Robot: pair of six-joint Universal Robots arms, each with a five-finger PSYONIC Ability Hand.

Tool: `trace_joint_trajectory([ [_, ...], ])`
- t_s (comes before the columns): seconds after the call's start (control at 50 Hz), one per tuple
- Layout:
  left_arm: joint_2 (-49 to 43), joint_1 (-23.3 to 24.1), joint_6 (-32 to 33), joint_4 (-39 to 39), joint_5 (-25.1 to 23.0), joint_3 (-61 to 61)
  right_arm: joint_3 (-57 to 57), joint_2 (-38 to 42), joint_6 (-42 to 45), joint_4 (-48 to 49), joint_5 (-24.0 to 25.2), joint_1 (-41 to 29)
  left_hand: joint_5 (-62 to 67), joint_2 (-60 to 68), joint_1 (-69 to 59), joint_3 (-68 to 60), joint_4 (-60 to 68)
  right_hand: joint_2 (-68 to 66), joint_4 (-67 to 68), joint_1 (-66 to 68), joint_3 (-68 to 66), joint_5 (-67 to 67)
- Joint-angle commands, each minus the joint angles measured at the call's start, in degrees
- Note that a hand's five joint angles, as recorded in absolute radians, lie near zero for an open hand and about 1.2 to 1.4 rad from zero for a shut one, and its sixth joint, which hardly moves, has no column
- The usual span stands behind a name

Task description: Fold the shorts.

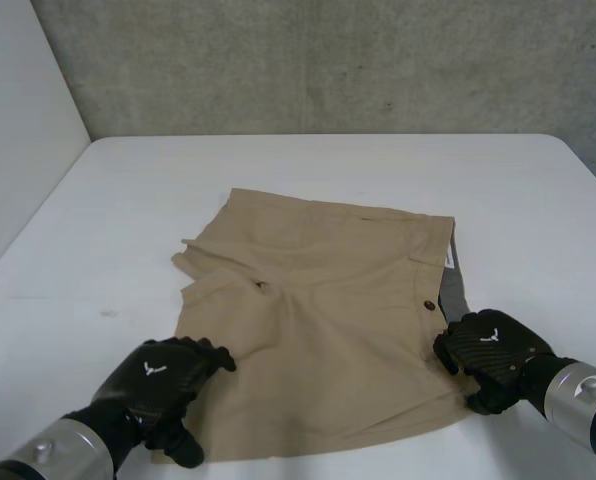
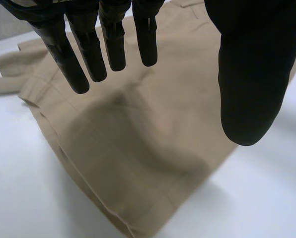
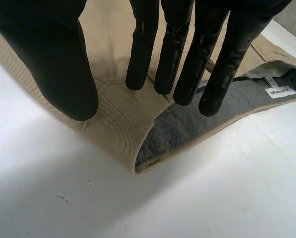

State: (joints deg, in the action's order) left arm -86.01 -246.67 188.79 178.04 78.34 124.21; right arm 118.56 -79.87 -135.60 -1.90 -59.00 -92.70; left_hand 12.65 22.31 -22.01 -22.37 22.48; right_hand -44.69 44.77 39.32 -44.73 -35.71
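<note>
While left hand [image 1: 163,380] and right hand [image 1: 490,350] hover spread, empty, over the khaki shorts [image 1: 318,320], we judge pinching its edges comes next.

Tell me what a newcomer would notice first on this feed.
Tan shorts lie spread across the middle of the white table. The black left hand is open over their near left corner. The black right hand is open at their right edge, where grey lining and a white label show.
</note>
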Motion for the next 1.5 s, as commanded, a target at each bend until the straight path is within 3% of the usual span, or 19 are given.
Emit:
trace_joint_trajectory([
  [0.02, -2.15, -0.13, 0.17, 2.66, 0.05, 2.79, 0.27, -0.11, -0.01, -0.04, 0.02, 0.06, 3.88, 4.22, -4.52, -4.16, 4.05, -11.13, 11.05, 16.5, -11.09, -10.11],
  [0.14, -2.94, -0.13, 0.35, 4.51, 0.05, 3.76, 0.27, -0.11, -0.01, 1.1, 0.02, -0.11, 3.88, 4.22, -4.52, -4.16, 4.05, -35.27, 35.19, 40.64, -35.23, -34.25],
  [0.28, -3.11, -0.13, 0.7, 5.74, 0.4, 3.85, -0.34, -0.11, -3.69, 3.65, -0.68, 0.06, 4.21, 4.56, -4.86, -4.5, 4.39, -35.31, 35.23, 40.68, -35.27, -34.29],
  [0.44, -4.08, -0.04, 0.96, 7.67, 4.97, 3.93, -1.66, 0.95, -15.65, 9.1, -6.21, -0.03, 5.73, 6.07, -6.37, -6.01, 5.9, -35.31, 35.23, 40.68, -35.27, -34.29],
  [0.68, -6.98, 0.57, 0.87, 7.76, 5.06, 3.85, -3.07, 1.91, -23.47, 11.39, -9.38, -0.11, 12.28, 12.62, -12.93, -12.57, 12.46, -35.31, 35.23, 40.68, -35.27, -34.29],
  [0.86, -6.72, 4.88, 0.26, 7.15, 4.98, 3.32, -2.98, 4.02, -23.39, 11.48, -9.38, -1.52, 12.29, 12.63, -12.93, -12.57, 12.46, -35.31, 35.23, 40.68, -35.27, -34.29],
  [1.5, -4.35, 12.88, 0.17, 5.04, 6.47, 2.35, -2.19, 4.11, -23.04, 12.01, -9.29, -2.22, 11.62, 11.96, -12.26, -11.9, 11.79, -35.31, 35.23, 40.68, -35.27, -34.29],
])
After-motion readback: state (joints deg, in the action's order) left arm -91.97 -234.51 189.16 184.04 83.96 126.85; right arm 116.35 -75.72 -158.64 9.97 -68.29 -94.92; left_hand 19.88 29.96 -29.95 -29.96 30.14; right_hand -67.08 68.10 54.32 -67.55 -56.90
